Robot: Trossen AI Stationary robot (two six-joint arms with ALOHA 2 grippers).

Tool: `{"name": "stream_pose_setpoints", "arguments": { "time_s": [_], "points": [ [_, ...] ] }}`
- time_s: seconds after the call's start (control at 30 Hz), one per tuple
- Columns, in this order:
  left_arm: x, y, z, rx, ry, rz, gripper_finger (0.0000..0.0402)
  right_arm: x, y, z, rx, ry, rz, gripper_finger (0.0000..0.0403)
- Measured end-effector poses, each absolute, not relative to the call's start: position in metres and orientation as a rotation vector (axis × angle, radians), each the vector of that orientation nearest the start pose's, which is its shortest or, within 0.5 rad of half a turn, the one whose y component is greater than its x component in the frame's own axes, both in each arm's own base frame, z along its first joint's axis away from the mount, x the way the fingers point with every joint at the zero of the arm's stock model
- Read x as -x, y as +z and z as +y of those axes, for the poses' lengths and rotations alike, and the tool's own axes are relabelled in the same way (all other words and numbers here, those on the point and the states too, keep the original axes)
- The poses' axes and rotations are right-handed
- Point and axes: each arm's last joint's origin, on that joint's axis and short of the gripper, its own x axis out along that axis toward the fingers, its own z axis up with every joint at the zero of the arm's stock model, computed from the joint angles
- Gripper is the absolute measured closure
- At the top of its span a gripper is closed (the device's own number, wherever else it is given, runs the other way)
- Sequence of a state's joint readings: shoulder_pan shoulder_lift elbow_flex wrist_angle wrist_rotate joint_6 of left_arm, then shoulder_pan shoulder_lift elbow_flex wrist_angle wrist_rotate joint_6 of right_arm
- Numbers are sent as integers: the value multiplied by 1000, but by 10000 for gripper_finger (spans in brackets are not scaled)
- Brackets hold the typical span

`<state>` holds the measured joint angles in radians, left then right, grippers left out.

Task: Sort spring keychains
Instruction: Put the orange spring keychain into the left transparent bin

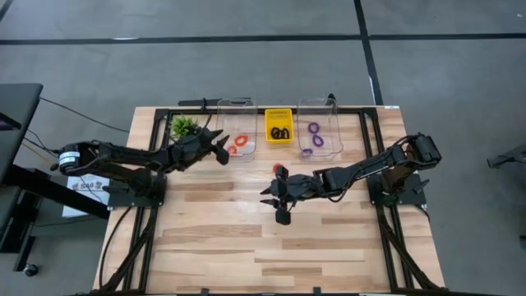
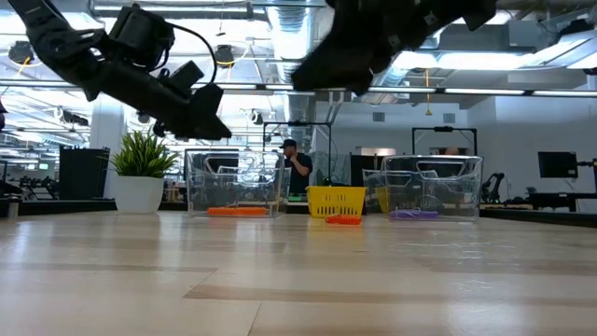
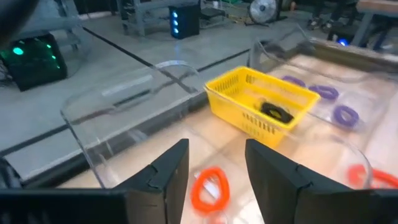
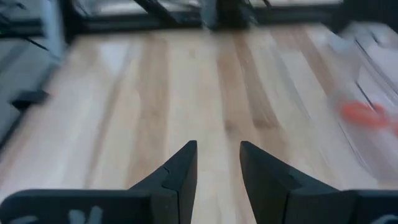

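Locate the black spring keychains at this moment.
In the high view the black spring keychains lie in the yellow basket at the table's far edge, between the two clear bins.

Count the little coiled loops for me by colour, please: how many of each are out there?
Red keychains: 3 (2 in the left clear bin, 1 loose on the table)
Purple keychains: 3, in the right clear bin
Black keychains: 2 that can be made out, overlapping in the yellow basket
Total: 8 visible
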<state>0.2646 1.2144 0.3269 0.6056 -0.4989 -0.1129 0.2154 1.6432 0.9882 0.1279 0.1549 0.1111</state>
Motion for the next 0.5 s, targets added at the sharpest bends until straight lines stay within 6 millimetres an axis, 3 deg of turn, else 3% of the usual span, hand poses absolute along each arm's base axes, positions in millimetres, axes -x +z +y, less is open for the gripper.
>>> {"name": "stream_pose_setpoints", "arguments": {
  "time_s": [0.27, 0.5],
  "points": [
    [-208, 165, 40, -83, 616, 274, 250, -333, 198, 49, 19, -297, 725, 290],
    [-209, 166, -5, -166, 309, 193, 260, -333, 182, 32, 3, -382, 824, 290]
  ]
}}
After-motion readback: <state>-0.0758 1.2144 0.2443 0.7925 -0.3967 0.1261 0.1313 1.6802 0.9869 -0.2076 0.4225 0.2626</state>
